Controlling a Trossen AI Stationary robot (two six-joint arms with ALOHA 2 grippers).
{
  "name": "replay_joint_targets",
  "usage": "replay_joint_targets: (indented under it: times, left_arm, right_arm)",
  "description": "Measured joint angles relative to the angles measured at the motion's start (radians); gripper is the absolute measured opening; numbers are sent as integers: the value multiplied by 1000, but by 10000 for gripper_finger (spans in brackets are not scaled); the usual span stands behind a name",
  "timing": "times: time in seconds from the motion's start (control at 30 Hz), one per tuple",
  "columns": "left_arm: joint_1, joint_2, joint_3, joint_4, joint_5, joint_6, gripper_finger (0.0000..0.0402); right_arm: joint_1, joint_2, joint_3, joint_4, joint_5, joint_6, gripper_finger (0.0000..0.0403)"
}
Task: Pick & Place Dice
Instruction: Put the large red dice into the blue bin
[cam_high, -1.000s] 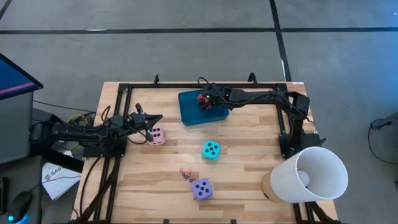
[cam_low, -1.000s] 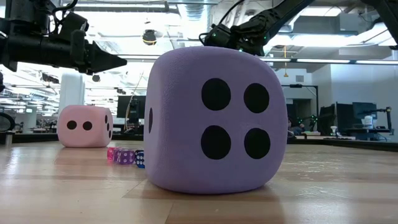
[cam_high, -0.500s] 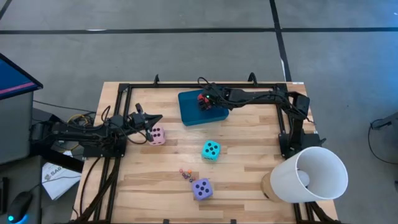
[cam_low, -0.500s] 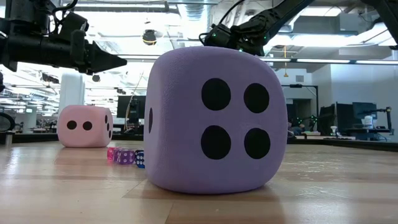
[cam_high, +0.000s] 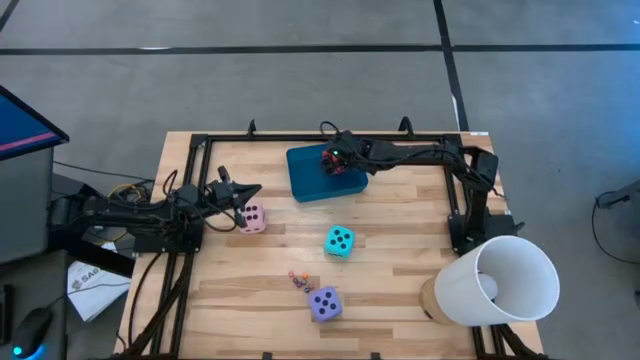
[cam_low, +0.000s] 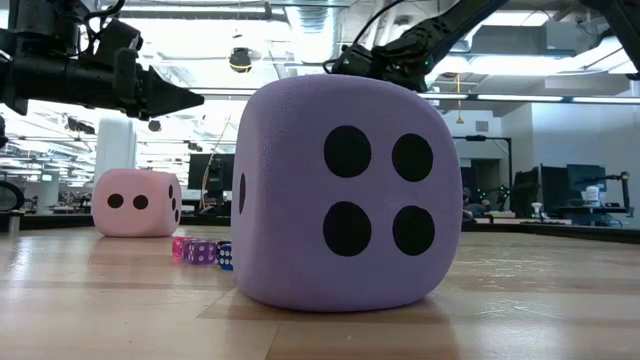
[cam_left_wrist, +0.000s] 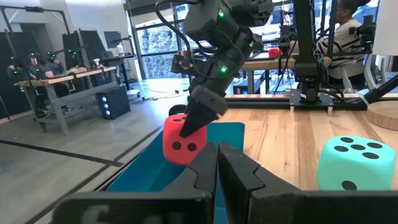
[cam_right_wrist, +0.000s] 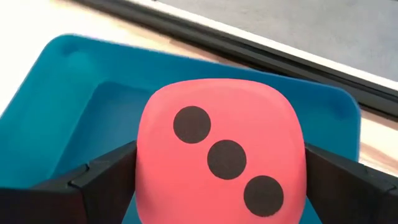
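Three dark pips diagonal across the rounded red die (cam_right_wrist: 221, 162).

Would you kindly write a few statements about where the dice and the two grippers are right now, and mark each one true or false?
1. The red die sits between the right gripper's fingers, over the teal tray. True.
2. The left gripper has its fingers spread wide around the pink die. False: its fingers are shut, and it holds nothing, beside the pink die.
3. The turquoise die lies on the wooden table, outside the tray. True.
4. The purple die is stacked on the turquoise die. False: it rests on the table by itself, nearer the front edge.
5. The purple die's face toward the low camera shows four pips. True.
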Motion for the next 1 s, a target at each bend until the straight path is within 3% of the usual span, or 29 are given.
replay_joint_targets:
  times: [0.13, 0.33, 1.0]
  left_arm:
    - [0, 0, 0, 0, 0, 0, 6]
    - [0, 0, 0, 0, 0, 0, 6]
    - [0, 0, 0, 0, 0, 0, 6]
  right_arm:
    - [-11, 0, 0, -28, 39, 94, 393]
    - [-16, 0, 0, -63, 39, 96, 398]
    - [5, 0, 11, -74, 39, -15, 400]
